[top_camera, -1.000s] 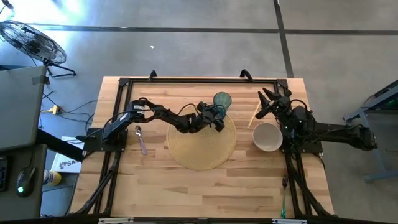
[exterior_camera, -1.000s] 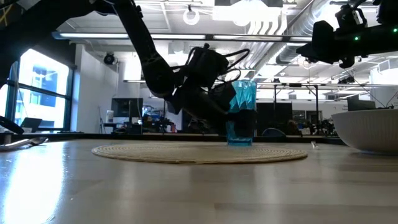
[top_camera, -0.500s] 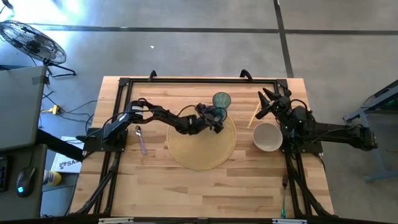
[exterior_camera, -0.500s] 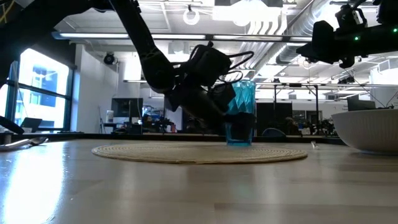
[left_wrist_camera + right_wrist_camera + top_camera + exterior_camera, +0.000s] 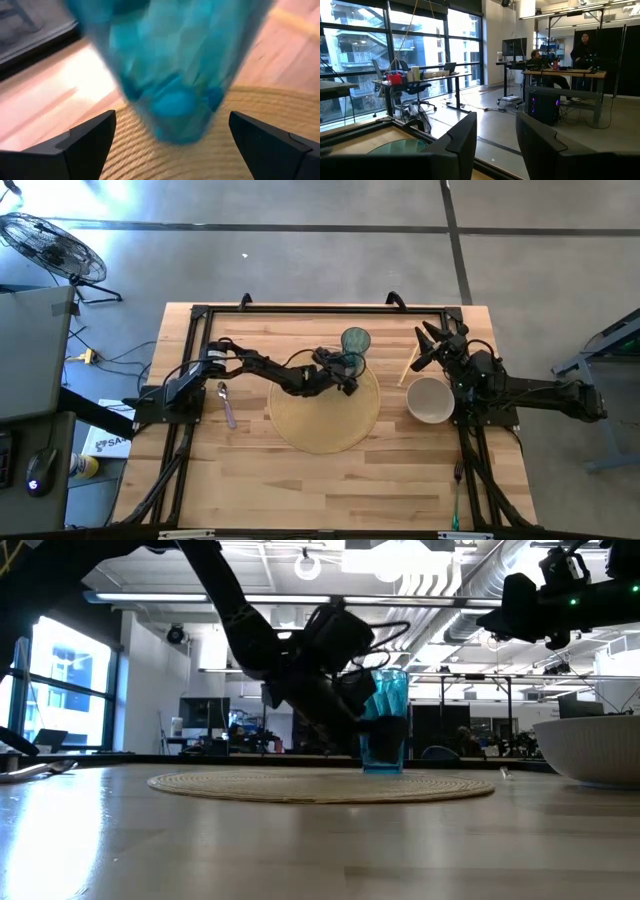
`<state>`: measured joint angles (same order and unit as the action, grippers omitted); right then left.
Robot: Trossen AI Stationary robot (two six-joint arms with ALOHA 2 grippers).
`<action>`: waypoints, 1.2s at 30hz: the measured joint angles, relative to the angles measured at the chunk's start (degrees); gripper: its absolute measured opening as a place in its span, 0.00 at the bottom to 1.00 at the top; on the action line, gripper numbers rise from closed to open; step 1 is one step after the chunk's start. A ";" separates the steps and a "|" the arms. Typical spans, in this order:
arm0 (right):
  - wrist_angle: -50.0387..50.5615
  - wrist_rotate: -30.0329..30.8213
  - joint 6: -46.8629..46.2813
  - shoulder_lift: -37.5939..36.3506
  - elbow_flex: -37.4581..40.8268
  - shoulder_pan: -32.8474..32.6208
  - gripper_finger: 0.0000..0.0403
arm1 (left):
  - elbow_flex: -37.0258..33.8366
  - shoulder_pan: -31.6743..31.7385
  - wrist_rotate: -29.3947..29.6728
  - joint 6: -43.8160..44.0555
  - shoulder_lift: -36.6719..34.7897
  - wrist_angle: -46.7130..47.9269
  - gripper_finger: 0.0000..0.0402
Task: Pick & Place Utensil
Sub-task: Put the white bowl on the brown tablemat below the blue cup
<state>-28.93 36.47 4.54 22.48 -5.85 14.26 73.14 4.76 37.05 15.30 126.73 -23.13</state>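
Observation:
A translucent blue cup stands upright with its base on the far edge of the round woven placemat; it also shows in the low view. My left gripper is open and level just left of the cup. In the left wrist view its fingers stand wide on either side of the cup without touching it. A purple-handled spoon lies on the table's left part. A green-handled fork lies near the right near corner. My right gripper is open and raised beyond the white bowl.
A thin light stick lies between the cup and the bowl. The bowl stands right of the placemat. A black frame runs round the table's far and side edges. Bare wood stretches along the near edge.
My left gripper has barely moved and is still beside the cup. The cup stands upright on the placemat's far edge, shifted only a touch to the left.

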 joint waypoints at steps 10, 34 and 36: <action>0.06 0.00 0.00 0.00 0.01 -0.01 0.32 | -0.08 -1.27 -3.98 1.39 -1.71 6.30 0.95; -0.30 0.00 2.17 0.00 0.02 -0.02 0.32 | -0.02 -17.80 12.56 28.47 -16.45 55.18 0.95; -0.04 0.00 2.26 0.00 0.02 -0.01 0.32 | -0.02 -19.54 15.40 36.28 -18.43 64.86 0.95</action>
<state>-28.96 36.47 6.80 22.48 -5.82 14.25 73.12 -14.77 52.44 51.58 108.30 41.74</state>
